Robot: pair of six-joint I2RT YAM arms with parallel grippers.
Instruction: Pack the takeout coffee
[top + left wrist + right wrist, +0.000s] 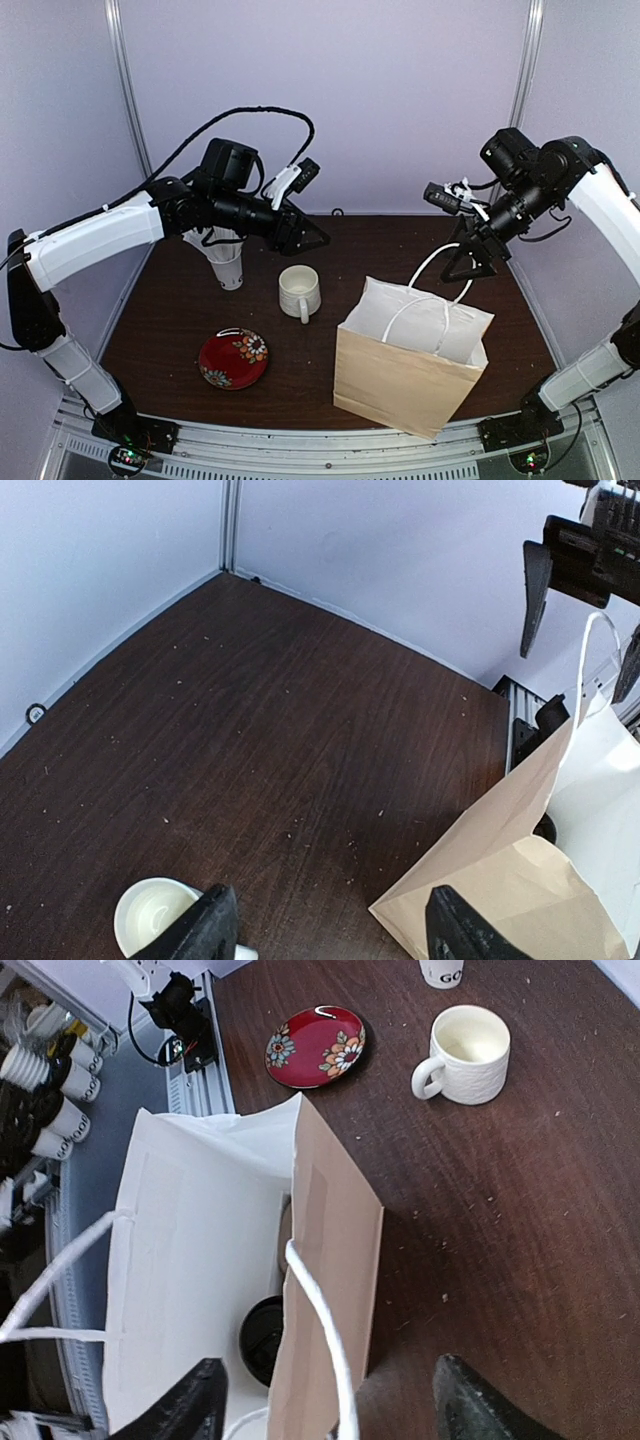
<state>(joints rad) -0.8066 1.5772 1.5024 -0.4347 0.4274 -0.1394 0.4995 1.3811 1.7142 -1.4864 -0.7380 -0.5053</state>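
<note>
The coffee cup (265,1338) is down inside the open paper bag (400,385), near the bottom. From above only its round black lid shows, and the bag's sides hide the white body. Both grippers are released. The left gripper (330,930) hangs over bare table near the white mug (299,291) with its fingers spread and nothing between them. The right gripper (330,1410) hovers over the bag's mouth with its fingers wide. One white handle (318,1325) loops up between them, but they are not pinching it. I'd guess the cup is light but easy to crush: thin paper walls that give under a hard squeeze, and a pressed-on lid that could pop off if it were lifted by the lid alone. If it needed shifting, the safest hold looks to be around the upper wall just under the lid, where the rim stiffens it, with gentle pressure. Whether it is full, and so top-heavy, I cannot tell. The red plate (233,358) and the cup of straws (229,268) sit well away from the bag.
</note>
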